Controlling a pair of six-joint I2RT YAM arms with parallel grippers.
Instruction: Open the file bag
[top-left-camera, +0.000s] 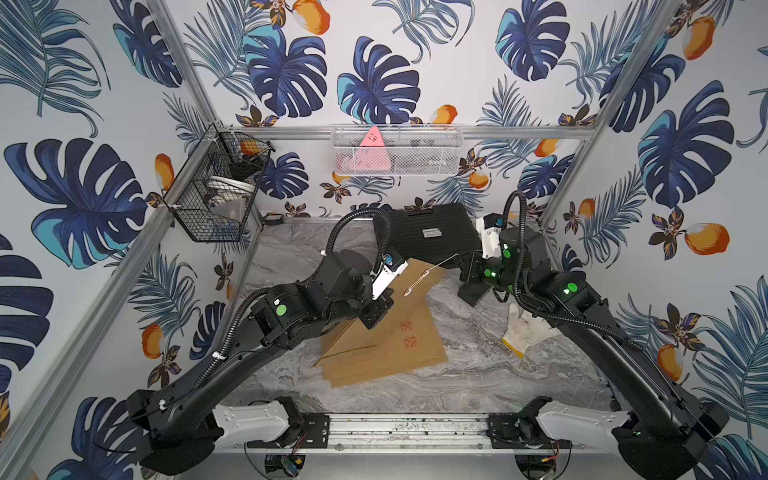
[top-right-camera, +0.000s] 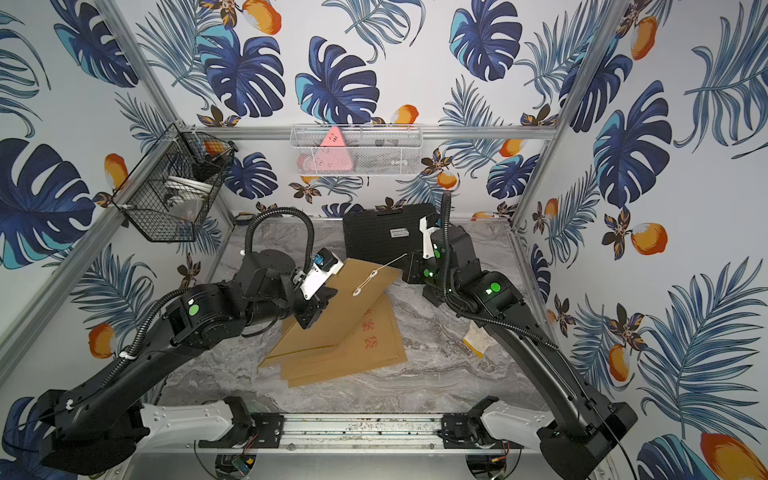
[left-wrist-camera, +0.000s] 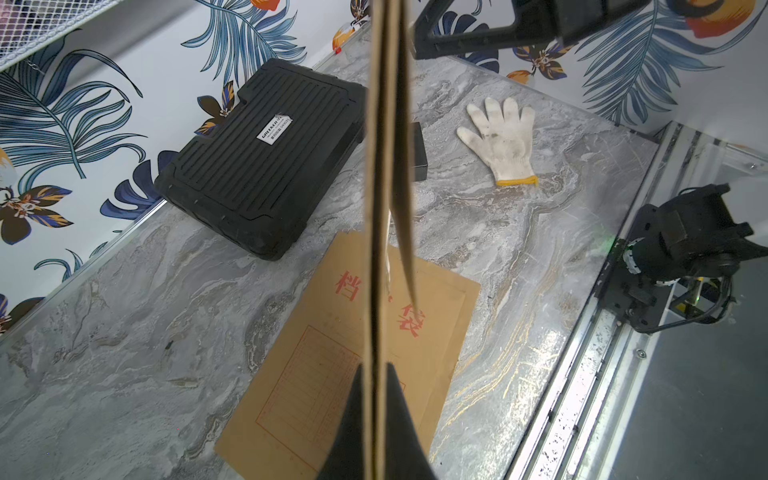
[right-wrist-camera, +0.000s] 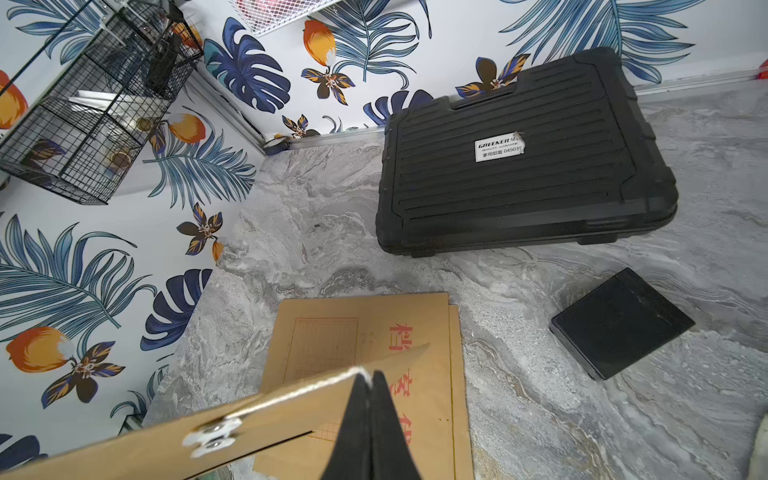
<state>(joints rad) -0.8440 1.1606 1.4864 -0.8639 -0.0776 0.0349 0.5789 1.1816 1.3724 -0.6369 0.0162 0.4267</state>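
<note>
In both top views the file bag (top-left-camera: 422, 293) (top-right-camera: 353, 307) is tilted up over other envelopes (top-left-camera: 374, 361) on the table (top-left-camera: 478, 374). The left jaws are clamped on its edge and the right jaws pinch its string (top-left-camera: 442, 262). The left wrist view shows the file bag (left-wrist-camera: 376, 166) edge-on between closed jaws. In the right wrist view the jaws are together on the string (right-wrist-camera: 316, 380), near the clasp (right-wrist-camera: 212, 436).
</note>
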